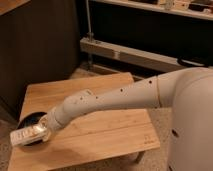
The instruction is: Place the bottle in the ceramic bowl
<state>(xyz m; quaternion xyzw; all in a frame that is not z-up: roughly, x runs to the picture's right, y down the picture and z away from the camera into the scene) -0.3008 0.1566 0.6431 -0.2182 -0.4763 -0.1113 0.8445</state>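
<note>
The bottle (26, 135) is a small white-cream plastic bottle held on its side in my gripper (44, 131). It hangs over the near rim of the ceramic bowl (29, 120), a shallow glossy black bowl at the left edge of the wooden table (100, 125). My white arm (120, 97) reaches in from the right across the table. The gripper is shut on the bottle's right end. The bottle and gripper hide the near part of the bowl.
A low metal shelf rail (130, 55) runs behind the table. A dark wall panel (35, 45) stands at the back left. The floor (165, 130) is speckled beside the table's right edge.
</note>
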